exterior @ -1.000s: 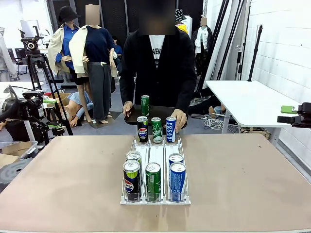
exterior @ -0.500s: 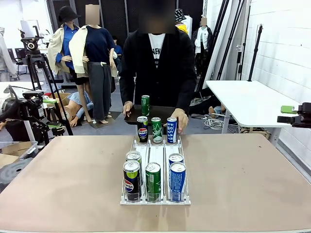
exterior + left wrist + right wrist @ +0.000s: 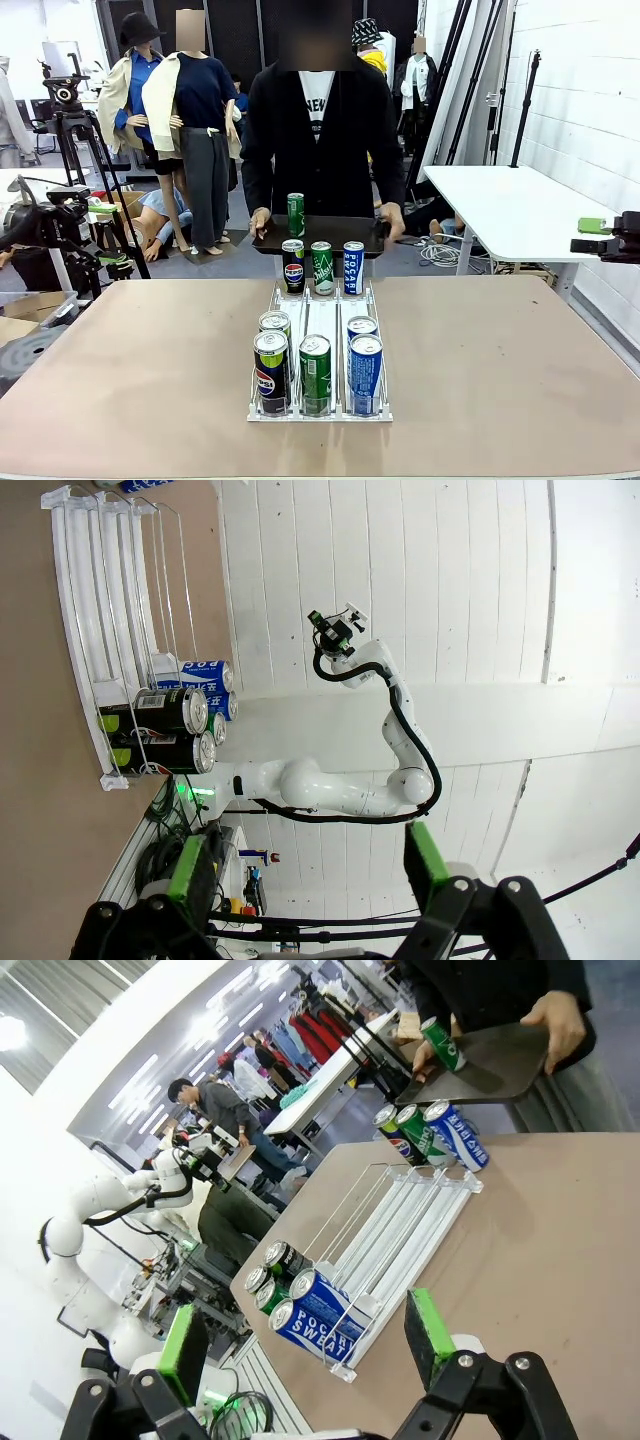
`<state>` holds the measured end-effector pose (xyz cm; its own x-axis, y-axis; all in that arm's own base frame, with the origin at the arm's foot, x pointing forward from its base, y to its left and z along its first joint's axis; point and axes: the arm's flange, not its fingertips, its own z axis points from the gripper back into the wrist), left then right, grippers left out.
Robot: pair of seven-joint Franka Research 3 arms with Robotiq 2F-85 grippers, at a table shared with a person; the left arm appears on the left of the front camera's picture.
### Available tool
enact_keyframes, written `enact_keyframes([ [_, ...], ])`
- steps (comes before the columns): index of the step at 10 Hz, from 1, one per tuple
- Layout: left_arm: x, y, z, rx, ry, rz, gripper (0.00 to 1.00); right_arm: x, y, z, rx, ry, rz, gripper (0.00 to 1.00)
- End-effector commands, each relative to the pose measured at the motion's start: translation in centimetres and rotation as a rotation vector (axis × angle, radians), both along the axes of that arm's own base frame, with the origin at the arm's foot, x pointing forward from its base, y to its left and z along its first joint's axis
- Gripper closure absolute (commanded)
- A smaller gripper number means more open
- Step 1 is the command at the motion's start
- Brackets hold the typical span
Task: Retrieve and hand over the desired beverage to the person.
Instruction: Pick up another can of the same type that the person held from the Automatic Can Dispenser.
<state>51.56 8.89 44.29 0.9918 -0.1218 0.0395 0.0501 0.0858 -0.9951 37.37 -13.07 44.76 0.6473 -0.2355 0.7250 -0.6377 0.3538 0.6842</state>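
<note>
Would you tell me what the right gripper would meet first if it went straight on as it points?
Probably the nearest blue can at the rack's front end, which lies between the right gripper's open fingers in its wrist view; depth is unclear, so it might pass above.

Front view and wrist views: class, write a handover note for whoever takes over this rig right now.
Left gripper: open, empty, clear of the cans.
Right gripper: open, empty, clear of the cans.
White wire three-lane rack on the brown table: five drink cans at its near end; dark Pepsi can, green can and blue Pocari Sweat can at its far end.
Person in a black jacket holds a black tray in both hands, with a green tray can upright on it.
Done: no can grasped.
Left: learn the wanted drink, grasp it, hand it over.
</note>
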Motion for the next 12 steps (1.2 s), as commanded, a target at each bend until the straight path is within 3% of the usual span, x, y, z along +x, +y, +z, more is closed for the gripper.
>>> enact_keyframes([
  [1,0.0,0.1,0.0,0.010,-0.001,0.005,0.00,0.8,0.1,0.9,-0.012,0.001,0.059,0.00],
  [5,0.0,0.1,0.0,0.010,-0.001,0.005,0.00,2.8,1.0,3.7,-0.031,0.075,0.117,0.00],
  [8,0.0,0.1,0.0,0.010,-0.001,0.005,0.00,3.8,4.2,6.5,-0.132,0.151,0.231,0.00],
  [12,0.0,0.1,0.0,0.010,-0.001,0.005,0.00,3.9,8.9,10.1,-0.245,0.157,0.297,0.00],
])
